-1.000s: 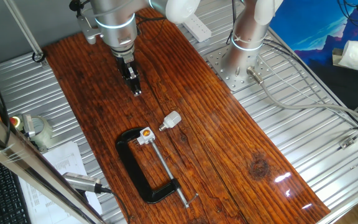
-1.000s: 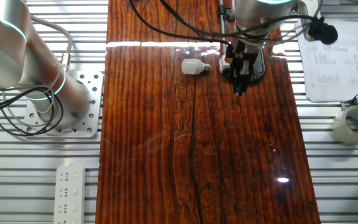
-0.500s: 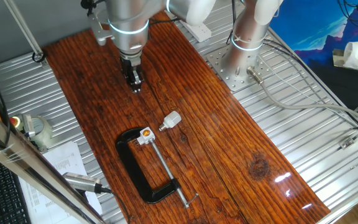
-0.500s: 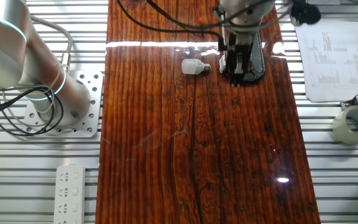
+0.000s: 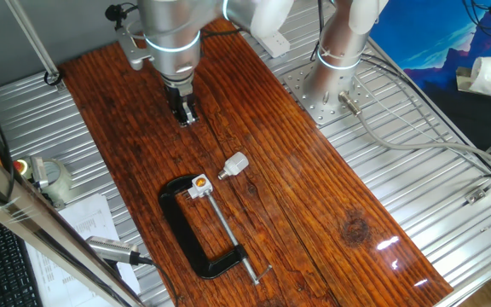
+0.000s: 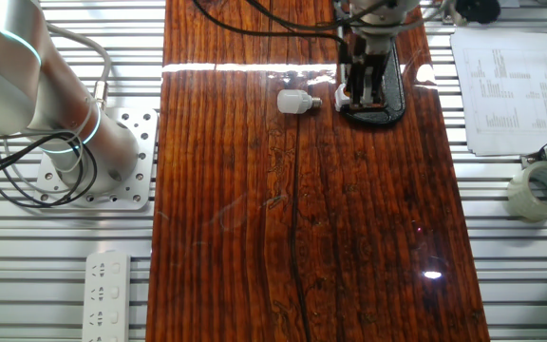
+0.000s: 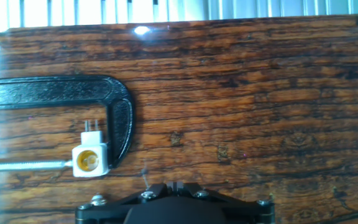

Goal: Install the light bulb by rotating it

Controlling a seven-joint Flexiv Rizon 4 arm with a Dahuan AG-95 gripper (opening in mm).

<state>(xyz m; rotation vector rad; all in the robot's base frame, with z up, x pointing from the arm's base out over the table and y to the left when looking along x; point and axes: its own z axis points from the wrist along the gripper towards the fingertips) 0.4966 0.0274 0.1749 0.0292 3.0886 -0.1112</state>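
The light bulb (image 5: 235, 164) lies on its side on the wooden board, its silvery base pointing toward the white socket block (image 5: 199, 185) with the orange centre. In the other fixed view the light bulb (image 6: 295, 101) lies left of my gripper (image 6: 366, 95). My gripper (image 5: 185, 117) hangs above the board, behind the bulb and apart from it, its fingers together and holding nothing. The hand view shows my gripper (image 7: 174, 185), the socket block (image 7: 90, 160) and the black C-clamp (image 7: 120, 112). The bulb is out of that view.
The C-clamp (image 5: 196, 239) holds the socket block at the board's near side. A tape roll (image 5: 51, 176) and papers lie on the metal table to the left. The second arm's base (image 5: 328, 85) stands at the right, with a power strip (image 6: 108, 294) beyond it.
The gripper has shifted toward the C-clamp end of the board in the other fixed view, and the wrist has turned a little. Bulb, socket and clamp have not moved.
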